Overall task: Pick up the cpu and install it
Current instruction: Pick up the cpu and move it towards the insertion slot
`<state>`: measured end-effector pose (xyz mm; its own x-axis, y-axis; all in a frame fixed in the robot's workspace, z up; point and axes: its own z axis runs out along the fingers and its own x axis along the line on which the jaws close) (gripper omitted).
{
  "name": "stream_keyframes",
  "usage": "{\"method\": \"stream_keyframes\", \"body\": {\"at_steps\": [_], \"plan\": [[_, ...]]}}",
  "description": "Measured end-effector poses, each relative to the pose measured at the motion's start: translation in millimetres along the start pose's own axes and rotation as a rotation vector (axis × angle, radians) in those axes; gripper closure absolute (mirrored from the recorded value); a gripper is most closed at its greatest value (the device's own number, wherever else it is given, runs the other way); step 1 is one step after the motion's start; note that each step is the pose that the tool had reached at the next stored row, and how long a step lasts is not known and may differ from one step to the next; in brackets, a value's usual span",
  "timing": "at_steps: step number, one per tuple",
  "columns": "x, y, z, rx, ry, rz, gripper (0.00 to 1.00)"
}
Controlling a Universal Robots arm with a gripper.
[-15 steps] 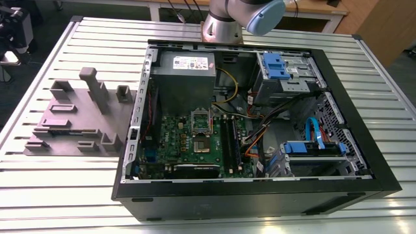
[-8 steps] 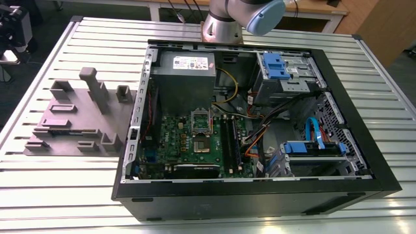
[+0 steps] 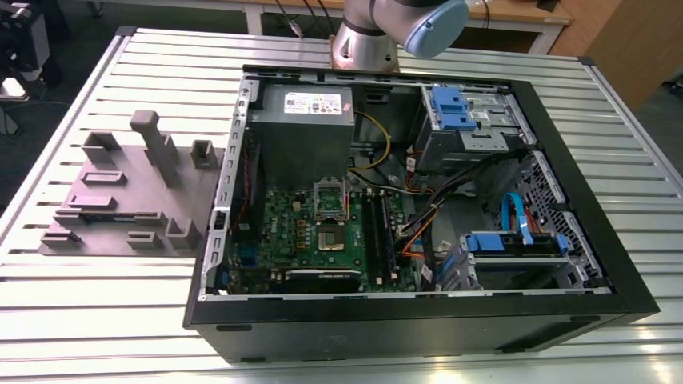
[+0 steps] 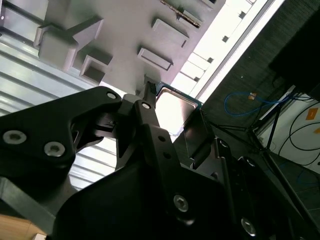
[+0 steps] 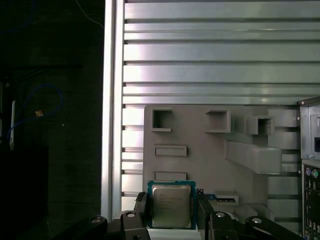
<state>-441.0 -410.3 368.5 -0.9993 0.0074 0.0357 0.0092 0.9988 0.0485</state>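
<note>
You've got the cpu (image 5: 171, 204) pinched in the gripper (image 5: 172, 207). The jaws are closed down to the chip's width, with one finger (image 5: 141, 206) on each of two opposite edges. In the first wrist view it's up in the air, with the grey parts fixture (image 5: 200, 150) and the slatted table (image 5: 210, 60) well behind it.

My read: that chip is light and rigid, but the metal lid looks slick and the underside contacts are delicate. So the edges are the right place to hold it, flat and with a gentle squeeze.

The open PC case (image 3: 427, 316) with the motherboard (image 3: 283, 220) sits on the table in the exterior view.
</note>
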Motion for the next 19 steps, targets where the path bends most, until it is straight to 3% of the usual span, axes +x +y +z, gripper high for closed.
{"method": "stream_keyframes", "body": {"at_steps": [19], "plan": [[0.5, 0.6, -13.4, -0.0002, 0.0001, 0.0, 0.53]]}}
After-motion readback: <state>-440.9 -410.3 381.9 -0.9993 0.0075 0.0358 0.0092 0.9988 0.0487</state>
